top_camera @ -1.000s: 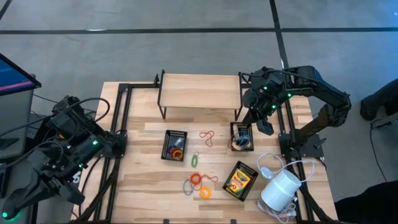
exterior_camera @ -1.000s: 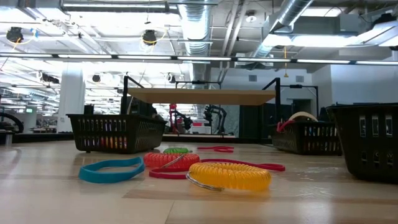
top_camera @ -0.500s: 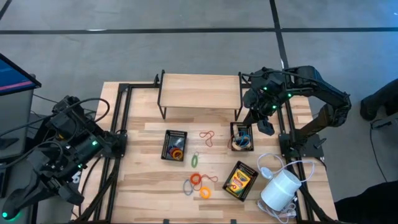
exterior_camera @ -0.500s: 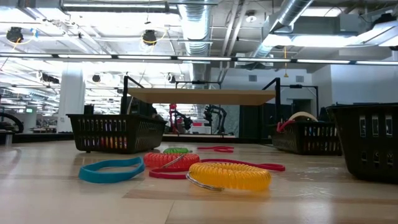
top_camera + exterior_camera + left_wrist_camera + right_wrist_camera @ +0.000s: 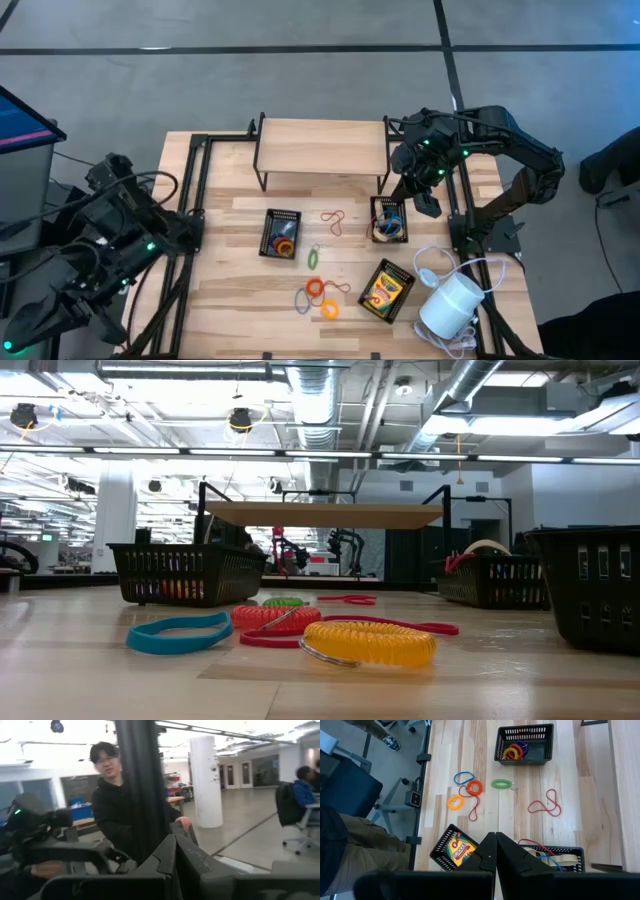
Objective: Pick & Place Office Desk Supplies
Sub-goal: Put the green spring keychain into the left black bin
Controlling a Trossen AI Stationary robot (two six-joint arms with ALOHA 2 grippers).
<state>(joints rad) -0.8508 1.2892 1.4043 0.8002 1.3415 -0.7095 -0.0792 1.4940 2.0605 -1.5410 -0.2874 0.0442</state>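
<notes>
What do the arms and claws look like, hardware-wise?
Both arms are black and chunky-jointed, with small green lights glowing on them. The left arm trails loose black cables. The right arm ends in a dark two-finger claw; up close its fingers are matte black, angular wedges.

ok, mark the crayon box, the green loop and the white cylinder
crayon box (image 5: 385, 290), high view, middle of its yellow face
green loop (image 5: 313, 257), high view, on its band
white cylinder (image 5: 451, 304), high view, middle of its side

My workplace: an open-plan robotics lab.
Bare ceiling ducts (image 5: 320, 405) overhead, a white column (image 5: 206, 780), a polished floor, office chairs, a person (image 5: 112, 805) watching behind me.
</notes>
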